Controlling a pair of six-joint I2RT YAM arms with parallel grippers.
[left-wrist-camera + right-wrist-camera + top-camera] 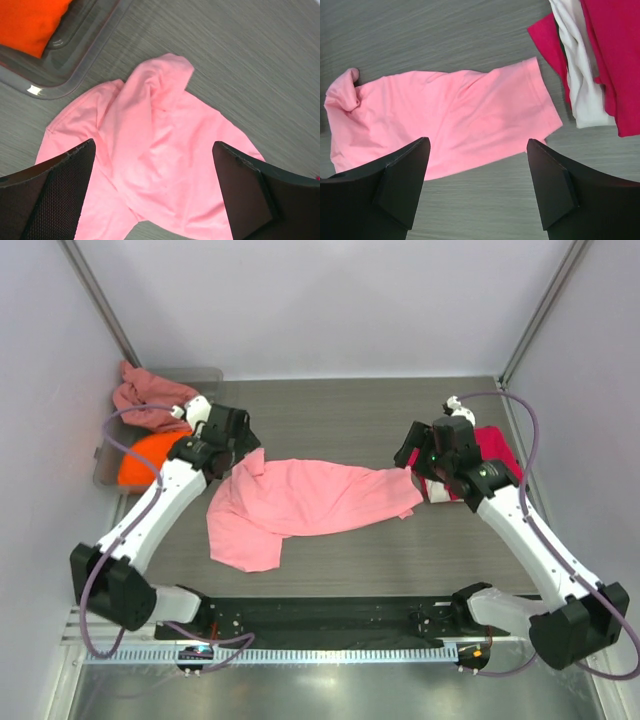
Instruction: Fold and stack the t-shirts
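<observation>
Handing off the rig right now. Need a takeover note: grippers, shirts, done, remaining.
Left gripper: open, empty, above the light pink t-shirt's left end.
Right gripper: open, empty, above its right end.
It lies rumpled and unfolded mid-table.
Crimson red t-shirt and white t-shirt: piled at the right edge.
Orange t-shirt in the grey tray, dusty rose t-shirt bunched at its far end; neither folded.
Done: apparently the right pile. Left: fold pink, stack it, then the tray's two.
</observation>
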